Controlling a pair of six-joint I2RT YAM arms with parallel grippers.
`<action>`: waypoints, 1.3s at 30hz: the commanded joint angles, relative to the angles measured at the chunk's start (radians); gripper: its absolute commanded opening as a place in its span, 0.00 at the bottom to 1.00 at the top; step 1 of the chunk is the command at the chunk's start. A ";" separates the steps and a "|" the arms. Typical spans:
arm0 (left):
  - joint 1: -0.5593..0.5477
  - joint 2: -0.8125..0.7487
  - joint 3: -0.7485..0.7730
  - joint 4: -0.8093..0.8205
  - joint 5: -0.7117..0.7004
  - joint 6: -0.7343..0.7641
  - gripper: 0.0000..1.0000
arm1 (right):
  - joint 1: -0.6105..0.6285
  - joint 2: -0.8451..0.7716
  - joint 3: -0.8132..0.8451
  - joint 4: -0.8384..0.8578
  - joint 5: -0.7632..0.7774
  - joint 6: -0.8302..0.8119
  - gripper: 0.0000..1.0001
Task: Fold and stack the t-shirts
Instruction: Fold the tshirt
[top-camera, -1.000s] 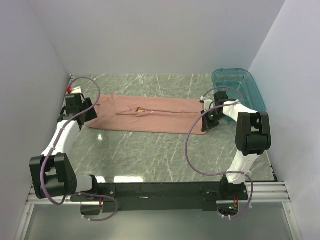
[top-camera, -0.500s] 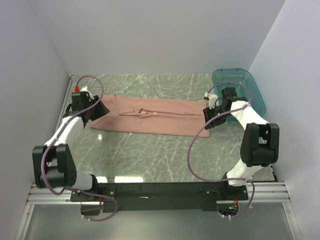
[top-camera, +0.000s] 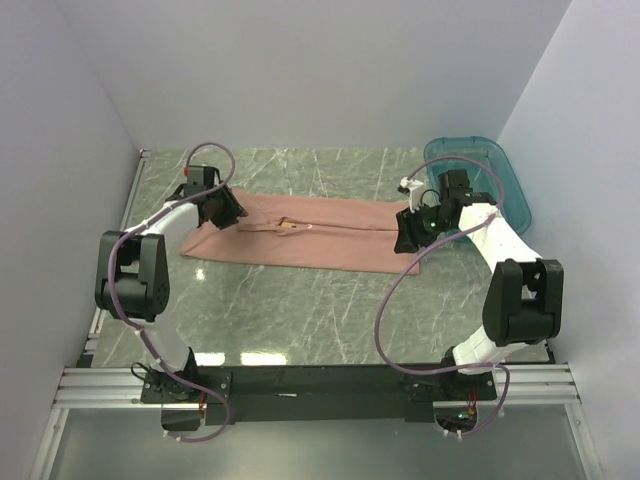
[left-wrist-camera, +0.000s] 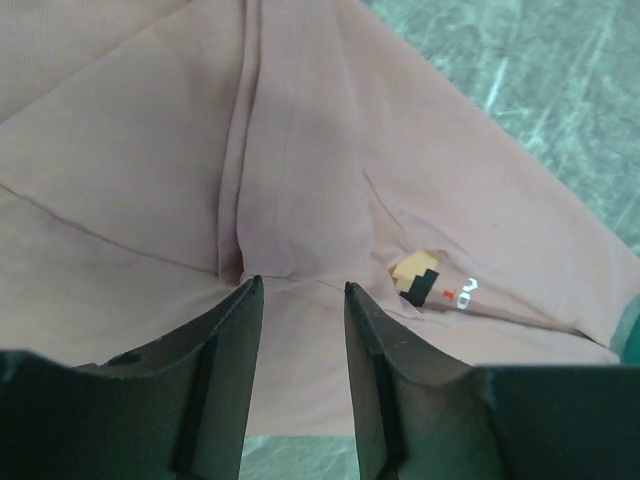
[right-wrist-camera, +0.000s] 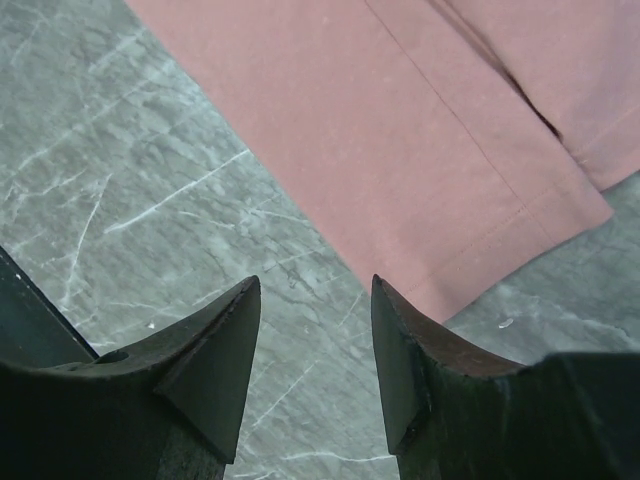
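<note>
Since a second earlier, the left gripper (top-camera: 222, 208) had moved from the t-shirt's (top-camera: 320, 238) left end to its far left part, and that arm's elbow had swung upright. Its jaws stood narrowly apart, gripping nothing, with a fabric crease just ahead of the tips. The shirt lay flat between both grippers, with bare worktop (top-camera: 300, 310) on their near side. The right gripper (top-camera: 408, 232), arm bent outward, hovered with its jaws apart over the marble. The shirt's hem lay just ahead of it and the teal tub (top-camera: 490, 165) close behind.
</note>
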 joint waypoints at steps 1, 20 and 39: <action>-0.011 0.021 0.041 -0.036 -0.071 -0.051 0.44 | -0.001 -0.045 -0.016 0.032 -0.034 0.001 0.55; -0.034 0.103 0.089 -0.082 -0.123 -0.079 0.35 | -0.001 -0.042 -0.033 0.038 -0.045 -0.002 0.55; -0.034 0.192 0.311 -0.077 0.026 -0.027 0.01 | -0.010 -0.047 -0.033 0.027 -0.061 -0.011 0.54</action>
